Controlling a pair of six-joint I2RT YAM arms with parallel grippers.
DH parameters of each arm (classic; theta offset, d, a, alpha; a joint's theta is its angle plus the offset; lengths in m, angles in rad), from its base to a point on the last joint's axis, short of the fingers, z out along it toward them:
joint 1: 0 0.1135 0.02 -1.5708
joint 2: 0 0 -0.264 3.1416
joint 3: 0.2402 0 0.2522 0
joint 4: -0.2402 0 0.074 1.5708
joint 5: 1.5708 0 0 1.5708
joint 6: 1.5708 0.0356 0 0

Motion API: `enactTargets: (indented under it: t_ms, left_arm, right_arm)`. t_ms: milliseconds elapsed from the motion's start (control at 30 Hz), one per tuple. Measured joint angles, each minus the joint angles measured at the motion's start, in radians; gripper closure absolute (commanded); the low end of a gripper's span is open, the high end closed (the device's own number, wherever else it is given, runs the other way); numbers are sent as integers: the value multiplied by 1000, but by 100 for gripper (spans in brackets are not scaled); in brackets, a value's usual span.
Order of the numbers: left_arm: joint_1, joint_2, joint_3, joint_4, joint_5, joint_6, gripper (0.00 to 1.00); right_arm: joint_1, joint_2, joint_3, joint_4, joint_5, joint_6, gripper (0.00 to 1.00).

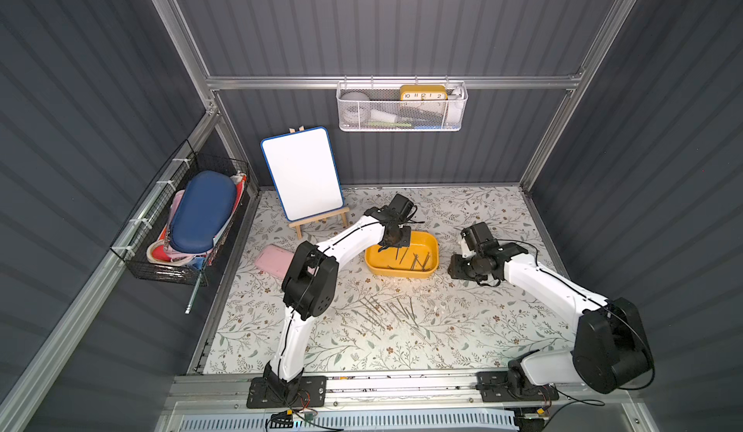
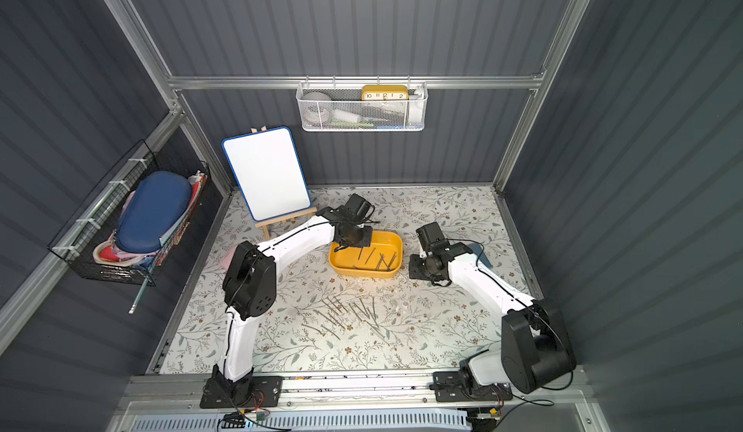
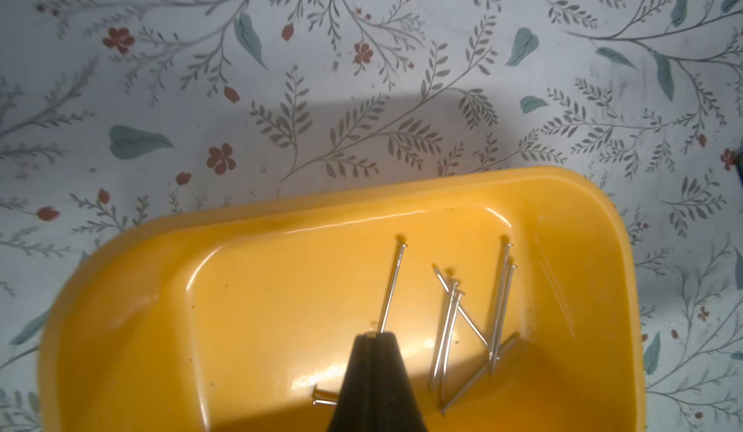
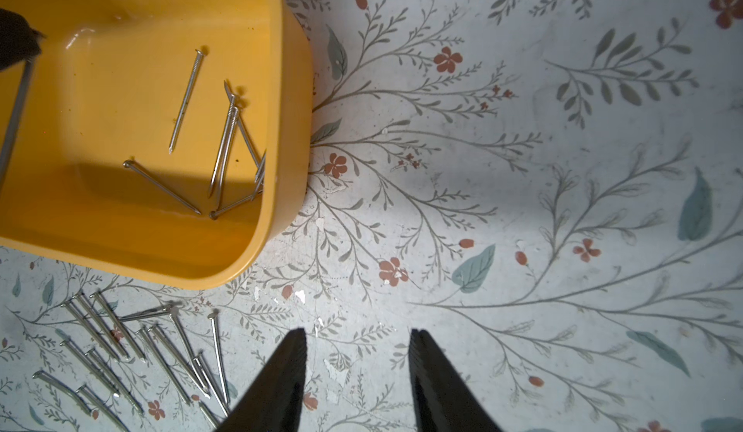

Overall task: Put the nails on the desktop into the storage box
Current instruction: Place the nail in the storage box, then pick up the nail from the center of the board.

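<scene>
The yellow storage box (image 1: 402,274) (image 2: 366,273) stands on the floral desktop (image 1: 462,329) at mid-back. Several nails (image 1: 420,263) (image 3: 474,321) (image 4: 225,140) lie inside it. My left gripper (image 1: 397,246) (image 3: 374,334) hangs over the box's left part, shut on one nail (image 3: 390,289) (image 4: 16,116) that points down into the box. Many more nails (image 1: 382,311) (image 2: 345,313) (image 4: 120,349) lie scattered on the desktop in front of the box. My right gripper (image 1: 458,271) (image 4: 358,331) is open and empty over bare desktop, just right of the box.
A whiteboard on a wooden easel (image 1: 301,173) stands at the back left. A flat pink case (image 1: 273,259) lies left of the left arm. A black wire basket (image 1: 185,217) hangs on the left wall and a white mesh basket (image 1: 402,108) on the back wall.
</scene>
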Motion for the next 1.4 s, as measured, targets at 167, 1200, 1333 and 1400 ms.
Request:
enactTargets:
  t_ms: [167, 1200, 1333, 1400]
  left_arm:
    - [-1, -2, -72, 55, 8, -47, 100]
    - [1, -527, -492, 144, 21, -68, 38]
    - [1, -542, -555, 135, 10, -68, 38]
    - [1, -550, -559, 135, 5, -68, 38]
  right_arm:
    - [0, 1, -2, 3, -10, -2, 54]
    - [590, 145, 39, -55, 30, -10, 60]
    - [592, 211, 63, -63, 58, -20, 62]
    - [592, 233, 71, -72, 71, -24, 63]
